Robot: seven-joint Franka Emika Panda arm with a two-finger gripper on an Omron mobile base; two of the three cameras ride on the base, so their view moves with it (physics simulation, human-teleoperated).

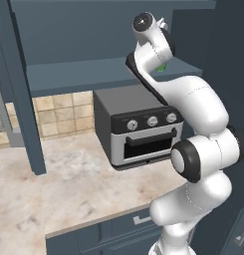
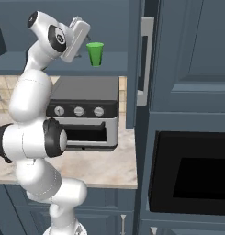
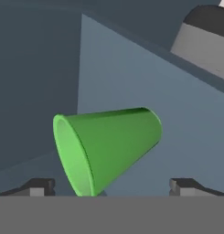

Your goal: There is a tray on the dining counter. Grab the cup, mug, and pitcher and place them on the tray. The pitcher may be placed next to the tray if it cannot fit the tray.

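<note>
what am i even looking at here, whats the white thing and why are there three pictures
The white thing is a robot arm with dark joints, shown in a computer-drawn kitchen. Two pictures come from cameras on its base, behind it to the left and to the right, so they show one scene from two sides. The third comes from a camera on its hand, looking along the gripper.

On the marbled worktop stands a grey toaster oven. Above it, on a blue shelf, stands a green cup. It looks tipped over in the hand picture because that camera rolls with the hand.

The arm reaches up beside the cup. Its jaws stand open just short of it and hold nothing.
</note>
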